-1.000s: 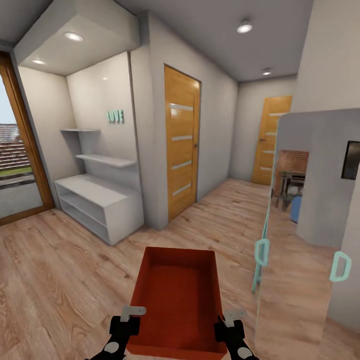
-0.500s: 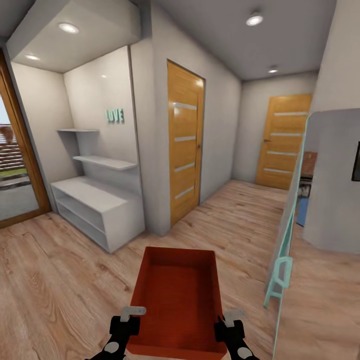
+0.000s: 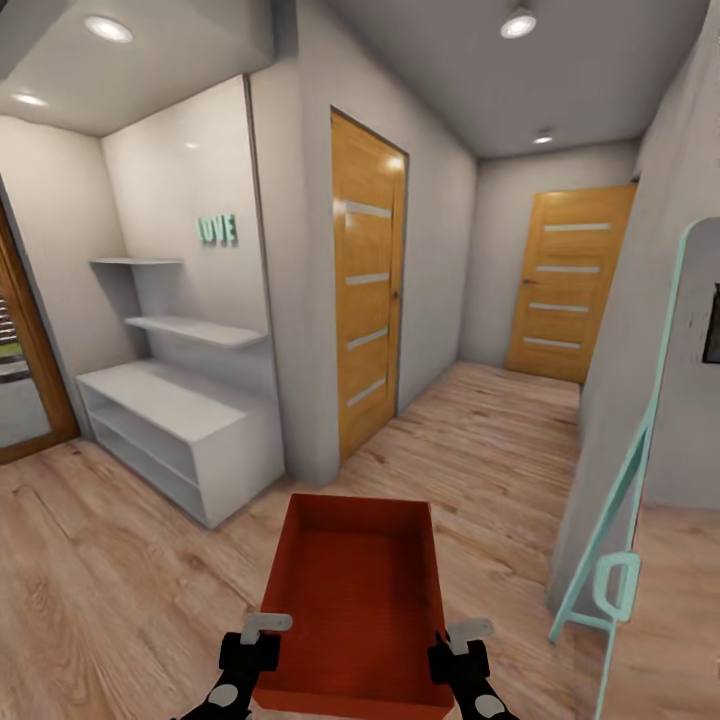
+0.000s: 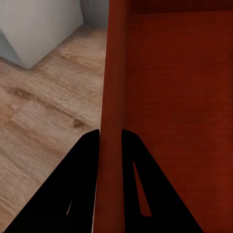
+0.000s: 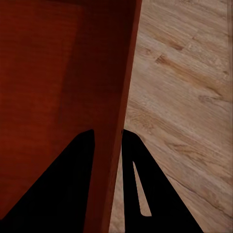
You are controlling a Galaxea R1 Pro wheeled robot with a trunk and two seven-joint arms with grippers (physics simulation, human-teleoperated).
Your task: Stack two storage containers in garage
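Note:
I carry one orange-red storage container, open-topped and empty, low in front of me in the head view. My left gripper is shut on its left wall, with black fingers on either side of the thin wall. My right gripper is shut on the right wall in the same way. The container hangs above light wood plank flooring, in a hallway.
A white shelf unit with a LOVE sign stands at the left. One orange-wood door with frosted strips is just ahead, another closes the corridor's far end. A teal-framed mirror stands at the right.
The whole view has shifted: the shelf unit and near door loom closer and slide left, the mirror swings off to the right edge. The container and both grippers keep their hold unchanged.

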